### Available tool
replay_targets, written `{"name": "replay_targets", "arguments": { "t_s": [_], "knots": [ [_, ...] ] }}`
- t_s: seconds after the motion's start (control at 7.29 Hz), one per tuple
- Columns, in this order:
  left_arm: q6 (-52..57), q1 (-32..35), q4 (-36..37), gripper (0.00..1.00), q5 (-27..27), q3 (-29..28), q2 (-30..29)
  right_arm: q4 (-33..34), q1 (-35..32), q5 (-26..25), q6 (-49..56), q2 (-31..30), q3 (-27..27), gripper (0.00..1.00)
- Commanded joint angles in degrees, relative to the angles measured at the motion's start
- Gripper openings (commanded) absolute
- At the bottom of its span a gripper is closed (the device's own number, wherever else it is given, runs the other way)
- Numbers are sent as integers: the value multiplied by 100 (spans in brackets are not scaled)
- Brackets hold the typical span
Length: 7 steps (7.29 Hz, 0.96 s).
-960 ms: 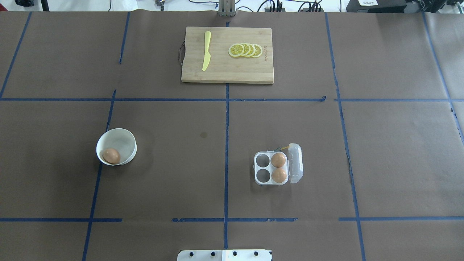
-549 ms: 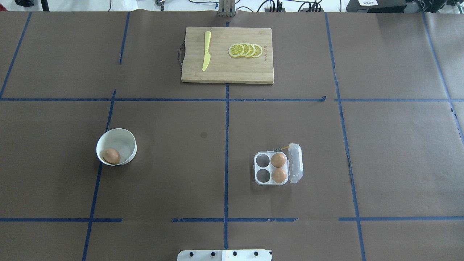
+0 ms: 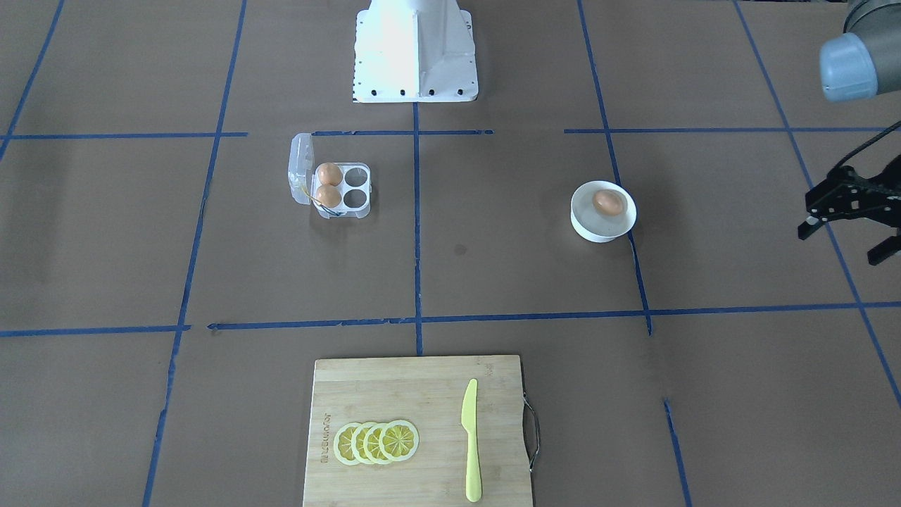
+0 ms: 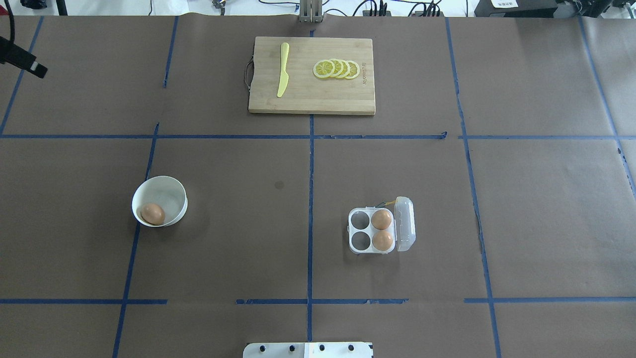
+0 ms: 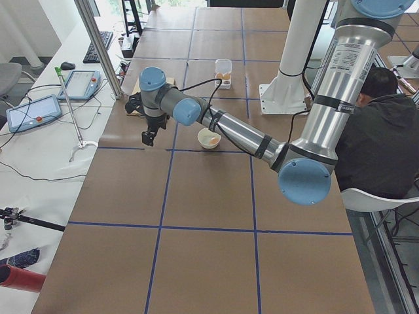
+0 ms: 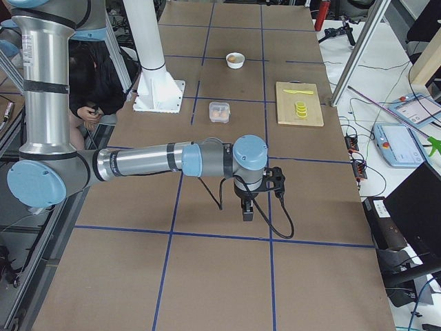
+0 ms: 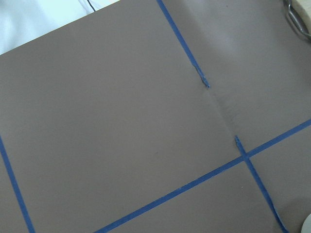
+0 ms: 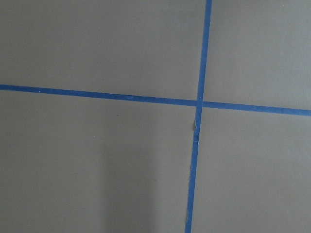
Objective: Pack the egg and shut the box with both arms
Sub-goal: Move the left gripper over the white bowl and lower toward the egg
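Note:
One orange-brown egg [image 4: 152, 214] lies in a white bowl [image 4: 170, 195] on the left half of the table. The clear egg box [image 4: 359, 240] stands right of centre with its lid [image 4: 405, 223] open; two eggs [image 4: 381, 219] fill the cups beside the lid, and the other two cups are bare. My left gripper [image 3: 845, 239] hangs open and empty far out past the bowl; only its tip [image 4: 24, 62] shows in the overhead view. My right gripper [image 6: 247, 207] shows only in the exterior right view, far from the box; it is open.
A wooden cutting board [image 4: 308, 99] at the far middle holds a yellow knife [image 4: 282, 69] and lemon slices [image 4: 337, 69]. The white base block [image 3: 415, 49] stands at the near edge. Blue tape lines cross the brown table cover.
The tip of my left gripper has come into the overhead view at the upper left edge. The eggs, bowl and box have not moved.

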<state>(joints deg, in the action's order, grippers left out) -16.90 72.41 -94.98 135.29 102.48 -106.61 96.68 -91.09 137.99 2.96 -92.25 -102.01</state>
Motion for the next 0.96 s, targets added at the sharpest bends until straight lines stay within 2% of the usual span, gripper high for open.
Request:
{"name": "replay_targets", "arguments": {
  "t_s": [0.0, 0.27, 0.55, 0.82],
  "knots": [
    [-2517, -1012, -91, 100, -681, 656, 0, 0, 4, -9, 3, -12, 32, 100],
    [-4743, -1998, -74, 100, -1598, 922, 27, 0, 4, 0, 3, 6, 24, 100],
    [-5820, -2816, -12, 99, -2433, 897, 70, 0, 4, 158, 3, 6, 15, 100],
    [-6377, -3468, 398, 93, -2892, 879, 45, -8, 4, 158, 3, 14, 6, 100]
  ]
}}
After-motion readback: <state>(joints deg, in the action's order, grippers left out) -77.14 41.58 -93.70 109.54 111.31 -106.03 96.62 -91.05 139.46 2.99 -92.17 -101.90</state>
